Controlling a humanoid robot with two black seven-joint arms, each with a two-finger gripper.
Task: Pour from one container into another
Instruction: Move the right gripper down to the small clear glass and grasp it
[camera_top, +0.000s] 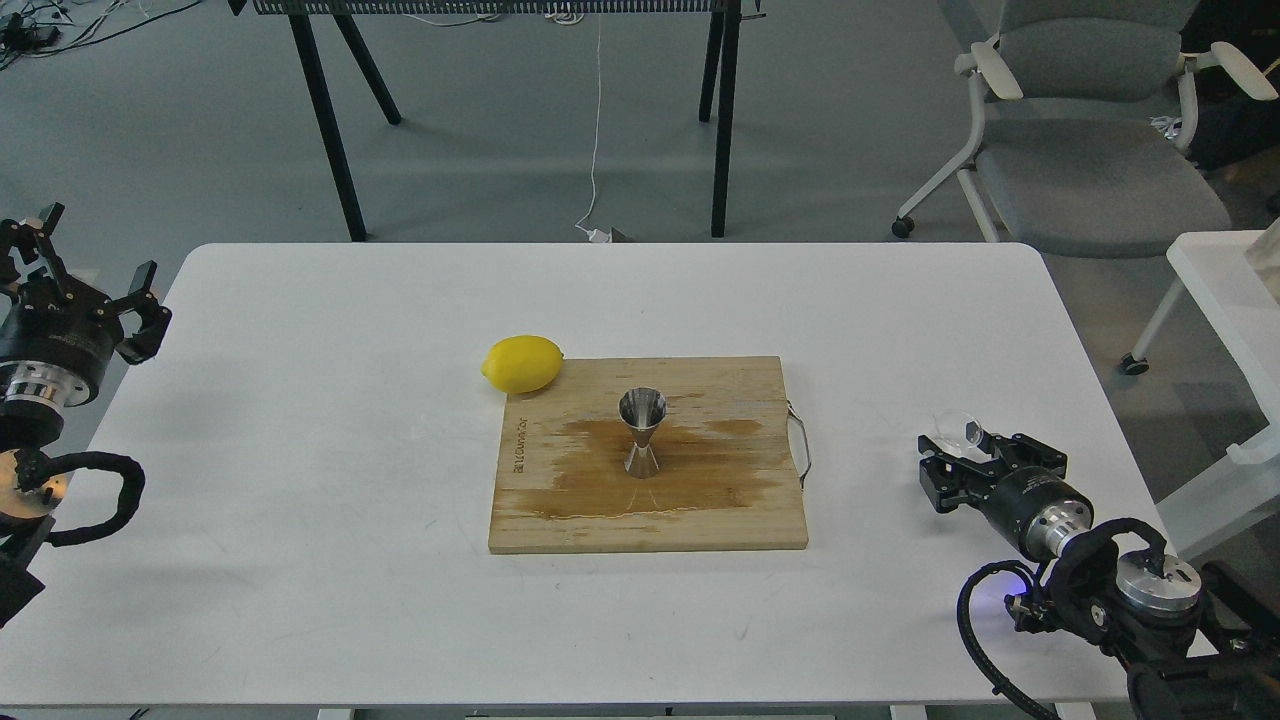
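Standing upright near the middle of the wooden cutting board (648, 455), the steel jigger (642, 432) was seen with its open mouth up, parked on a darker wet-looking patch of the wood. A lemon (522, 363) was laid at the board's far left corner, touching its edge. The small clear cup (957, 428) was found well off to the right of the board, over the white bench (300, 450), at the tips of the right gripper (945, 462), whose fingers looked to be clamped on it, though the cup was faint and hard to make out. Whether anything was in it couldn't be told. The left gripper (90, 270) was held off the bench's left edge, its fingers spread apart and nothing gripped.
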